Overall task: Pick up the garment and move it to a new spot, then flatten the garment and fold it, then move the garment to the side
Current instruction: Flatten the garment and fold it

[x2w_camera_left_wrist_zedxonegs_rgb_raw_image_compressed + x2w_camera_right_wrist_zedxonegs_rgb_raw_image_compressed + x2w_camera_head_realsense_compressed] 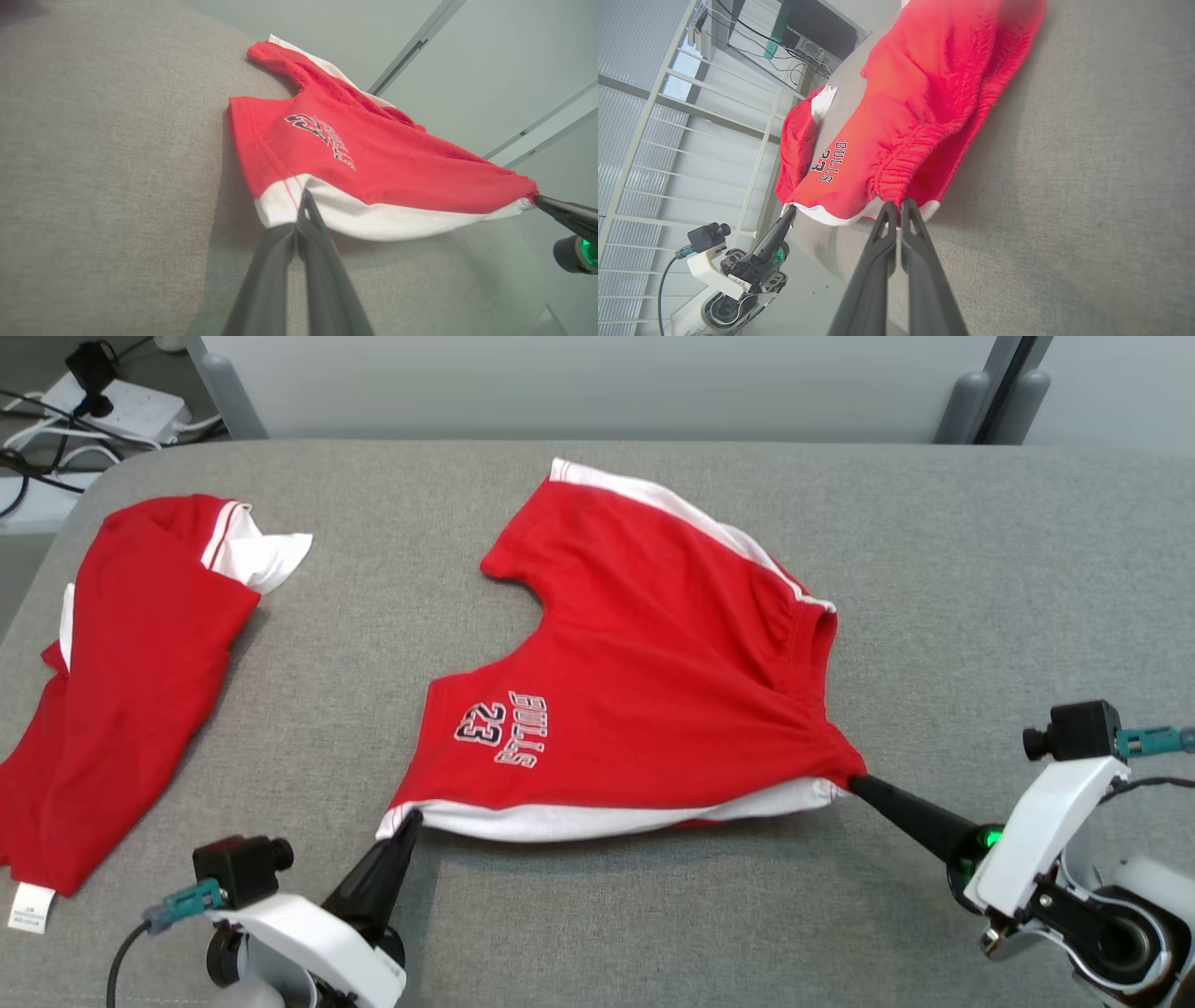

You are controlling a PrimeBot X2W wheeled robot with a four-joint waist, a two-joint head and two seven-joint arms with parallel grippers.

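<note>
Gray fabric-covered table (980, 569) is carrying two red garments. A pale wall panel (607, 383) is running behind it, and a white power strip (121, 403) with cables is sitting on the floor at far left. The red Bulls shorts (653, 691) are lying mid-table, stretched between both hands. The left hand (409, 819) is clamping closed on the white-trimmed leg hem corner. The right hand (854, 782) is pinching closed on the bunched corner by the waistband. The second red garment (131, 681) is lying crumpled well apart, at left.

Grey table (980, 569) holds red shorts (653, 681), red shirt (131, 663).
</note>
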